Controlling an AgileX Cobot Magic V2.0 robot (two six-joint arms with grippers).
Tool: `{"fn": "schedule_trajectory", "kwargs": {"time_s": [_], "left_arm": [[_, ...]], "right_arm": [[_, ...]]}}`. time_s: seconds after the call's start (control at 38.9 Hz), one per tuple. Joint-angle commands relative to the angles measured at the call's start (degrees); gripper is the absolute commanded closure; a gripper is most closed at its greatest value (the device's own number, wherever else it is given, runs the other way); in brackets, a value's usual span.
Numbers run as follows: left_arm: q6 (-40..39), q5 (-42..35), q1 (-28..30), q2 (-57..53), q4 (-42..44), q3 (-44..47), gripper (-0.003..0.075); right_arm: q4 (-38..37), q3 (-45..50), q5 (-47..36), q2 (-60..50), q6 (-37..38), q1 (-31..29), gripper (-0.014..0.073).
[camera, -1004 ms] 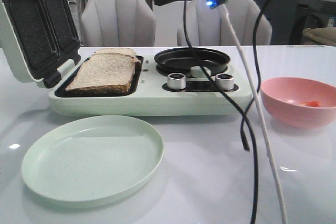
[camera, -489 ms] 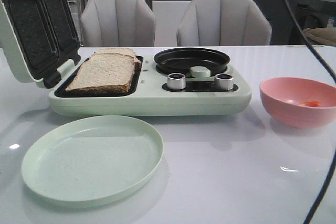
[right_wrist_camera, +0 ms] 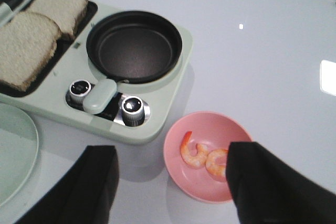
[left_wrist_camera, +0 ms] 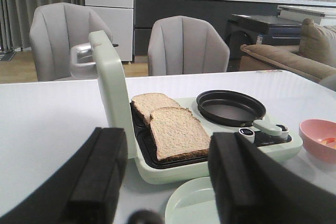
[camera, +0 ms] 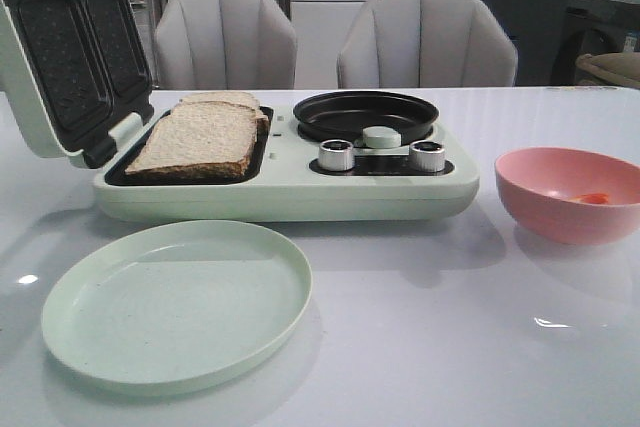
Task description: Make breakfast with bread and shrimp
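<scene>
Front view is showing us no arms at all: two slices of bread [camera: 200, 137] are lying in the open griddle [camera: 285, 192] at centre left, its lid [camera: 60, 57] standing up at upper left. A black pan [camera: 365, 112] is sitting right of the bread, a green plate [camera: 175, 302] at lower left, and a pink bowl [camera: 570, 192] at right. In the right wrist view we are seeing two shrimp [right_wrist_camera: 202, 158] lying in the bowl at lower centre, the right gripper [right_wrist_camera: 170, 187] hanging spread wide above, grasping nothing. The left gripper [left_wrist_camera: 165, 182] is likewise gaping, empty, before the bread.
</scene>
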Motion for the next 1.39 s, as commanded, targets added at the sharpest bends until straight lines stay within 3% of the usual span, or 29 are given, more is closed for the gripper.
{"fn": "schedule_trajectory", "kwargs": {"time_s": [0.0, 0.26, 0.49, 0.93, 1.08, 1.36], "left_arm": [[-0.65, -4.59, 0.05, 0.52, 0.45, -1.31, 0.0304], [-0.65, -4.71, 0.05, 0.52, 0.45, -1.31, 0.0304], [-0.65, -4.71, 0.05, 0.52, 0.57, -1.31, 0.0304], [-0.65, -6.80, 0.05, 1.77, 1.11, -2.56, 0.0304], [-0.65, -6.56, 0.05, 13.46, 5.41, -9.42, 0.0304], [-0.91, -5.39, 0.63, 42.83, 5.10, -26.50, 0.0304]], "right_arm": [[2.60, 5.90, -11.85, -7.93, 0.01, -0.19, 0.0055], [7.53, 24.82, -23.97, -27.33, -0.04, -0.08, 0.0055], [8.78, 34.35, -24.67, -42.65, -0.04, -0.08, 0.0055], [8.86, 40.74, -22.54, -45.06, -0.04, -0.08, 0.0055], [8.86, 40.74, -22.54, -45.06, -0.04, -0.08, 0.0055], [8.86, 40.74, -22.54, -45.06, -0.04, -0.08, 0.0055]]}}
